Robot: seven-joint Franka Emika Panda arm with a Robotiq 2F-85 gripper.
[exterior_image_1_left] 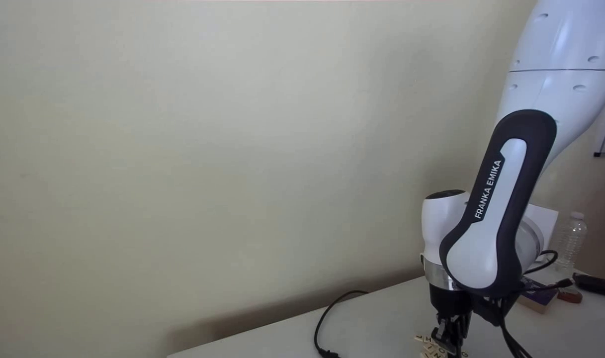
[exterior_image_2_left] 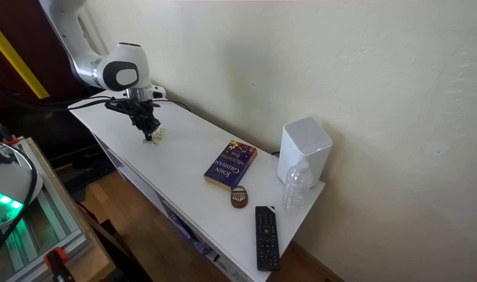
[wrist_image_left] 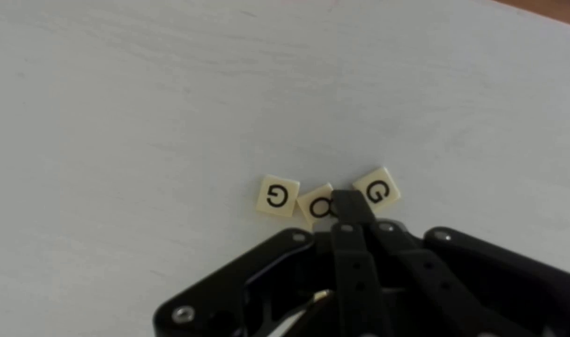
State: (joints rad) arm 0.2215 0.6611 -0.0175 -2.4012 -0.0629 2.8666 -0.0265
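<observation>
Gripper: the gripper (wrist_image_left: 353, 207) is clenched, fingers (wrist_image_left: 351, 201) drawn together, no object visible between them; poised low at the white tabletop (exterior_image_2_left: 183, 156).
Middle tile: the middle tile (wrist_image_left: 315, 206) lies face up at the fingers, one side hidden behind them; its letter is partly covered, not certain. Contact: cannot tell.
G tiles: one G tile (wrist_image_left: 277, 195) sits at the middle tile's exposed side, corners about meeting; another G tile (wrist_image_left: 377, 187) lies just beside the fingers, on their opposite side.
Tile cluster: in both exterior views, more letter tiles (exterior_image_1_left: 430, 348) crowd close to the gripper; H, I, N and O legible, others hidden or too small.
Step at the tiles: judged to be positioning or nudging with closed fingers, since no tile appears gripped.
Next finger move: a slide would call for light, level contact on one tile edge; a pick would call for rising first, then parting over a single tile.
Tile risk: thin and closely packed; a broad sweep could drag neighbours along.
Far end: book (exterior_image_2_left: 230, 164), thumb piano (exterior_image_2_left: 239, 197) and remote (exterior_image_2_left: 267, 239) lie well apart from the gripper.
</observation>
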